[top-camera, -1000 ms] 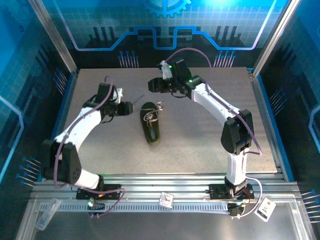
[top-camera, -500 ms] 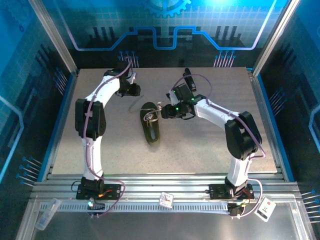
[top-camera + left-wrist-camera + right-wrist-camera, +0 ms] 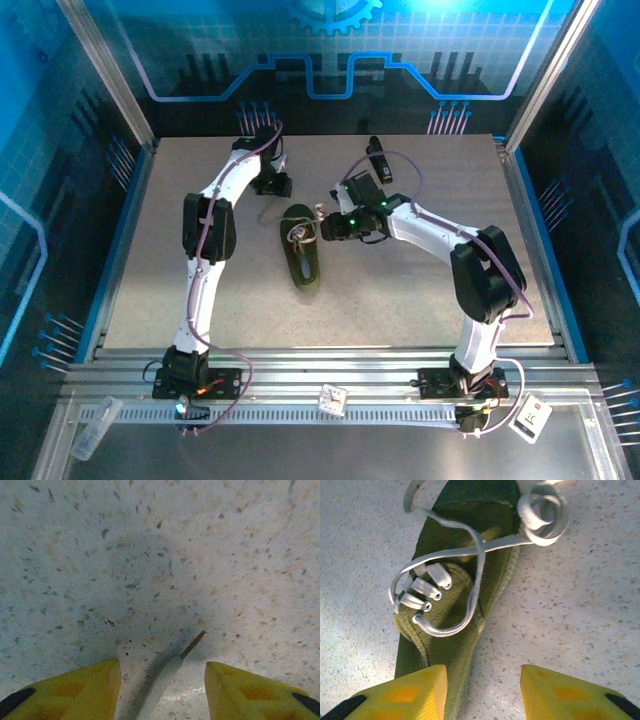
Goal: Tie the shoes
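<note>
Left arm [image 3: 226, 180] extended; lace [image 3: 167, 676] cropped below.

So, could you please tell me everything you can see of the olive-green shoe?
The shoe is small, flat, dark olive canvas-like fabric, lying sole-down on the speckled table. Whitish flat laces run through metal eyelets, untied, looping loosely over it; one strand coils beside its toe. The right gripper is open by its side.

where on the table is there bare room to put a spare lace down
Free: the wide near strip of table between the shoe and the near edge, and the right side beyond the right arm. Crowded: far centre, with left claw, right claw and loose laces around the shoe's far end.
</note>
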